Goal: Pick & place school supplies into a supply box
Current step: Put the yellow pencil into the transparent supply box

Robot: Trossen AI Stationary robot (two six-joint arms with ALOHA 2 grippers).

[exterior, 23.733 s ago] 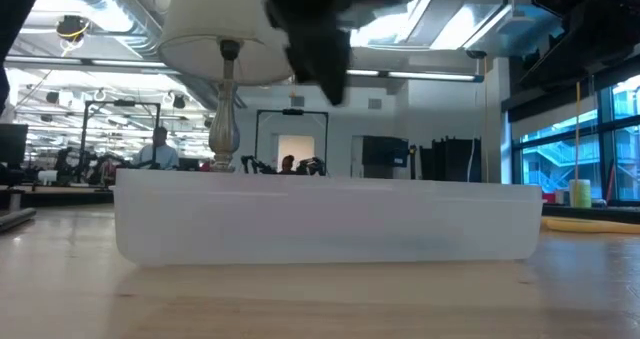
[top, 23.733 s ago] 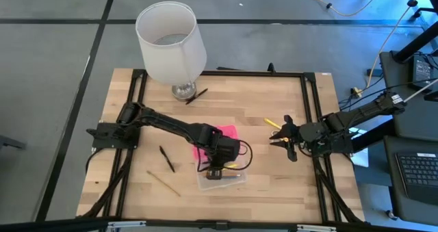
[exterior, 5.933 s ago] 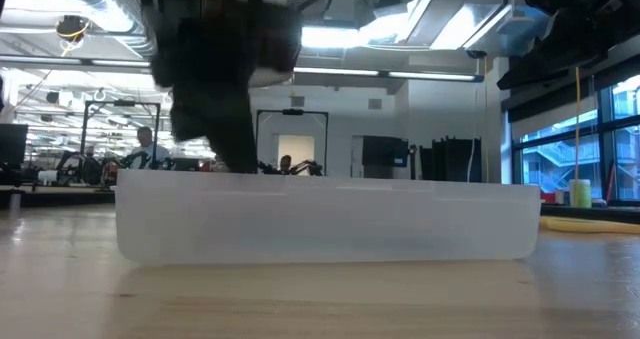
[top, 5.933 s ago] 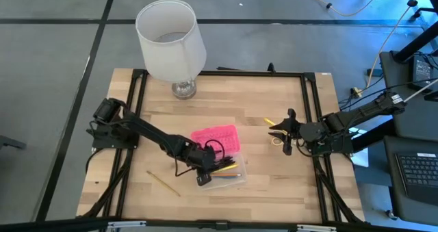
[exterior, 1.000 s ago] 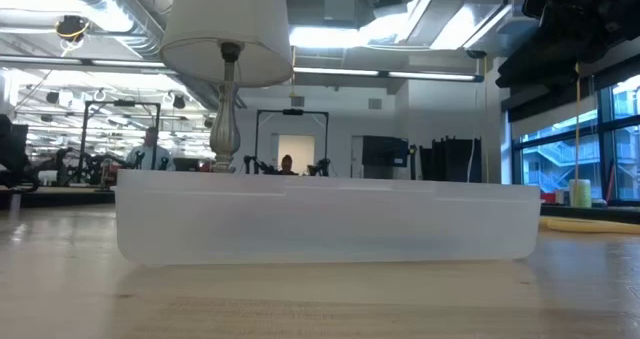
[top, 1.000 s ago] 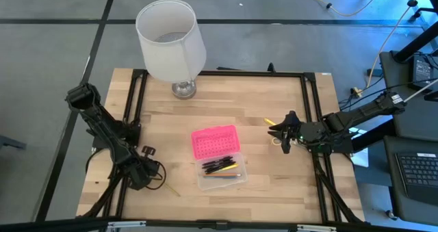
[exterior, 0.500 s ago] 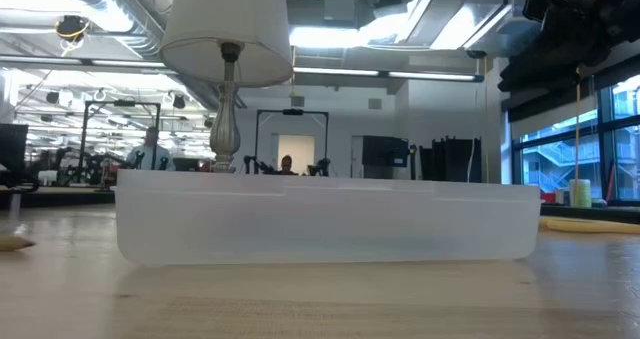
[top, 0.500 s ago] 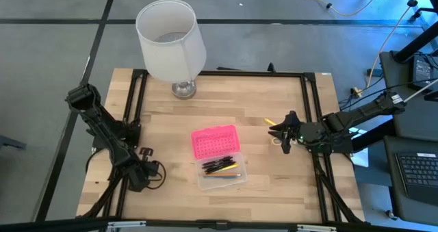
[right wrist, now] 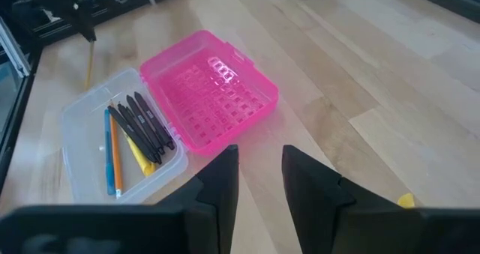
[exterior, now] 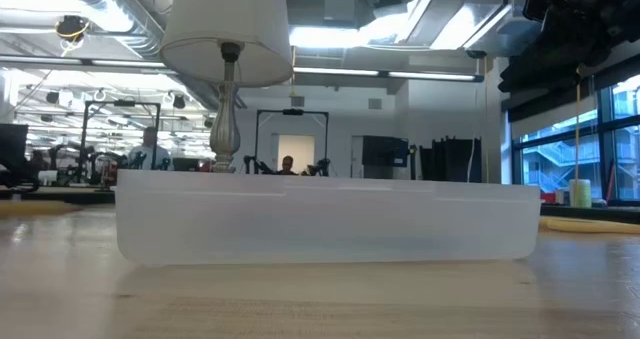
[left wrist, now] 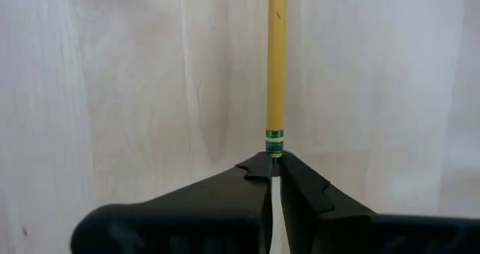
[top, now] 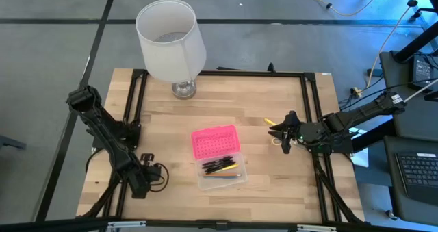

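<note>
In the box [top: 220, 174] I see some pens [right wrist: 142, 123] already. My left gripper [left wrist: 272, 170] is clamped on a pencil [left wrist: 277, 67]. My right gripper [right wrist: 260, 175] waits, spread apart, empty.

No legible text, label, brand, number or sign appears in any view: the pencil [left wrist: 277, 67], the box [top: 220, 170] and its pink lid [right wrist: 209, 89], and the bench [top: 233, 102] carry no readable markings.

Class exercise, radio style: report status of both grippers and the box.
Left gripper shut on yellow pencil. Right gripper open, idle. Supply box open, pens inside. Path clear.
</note>
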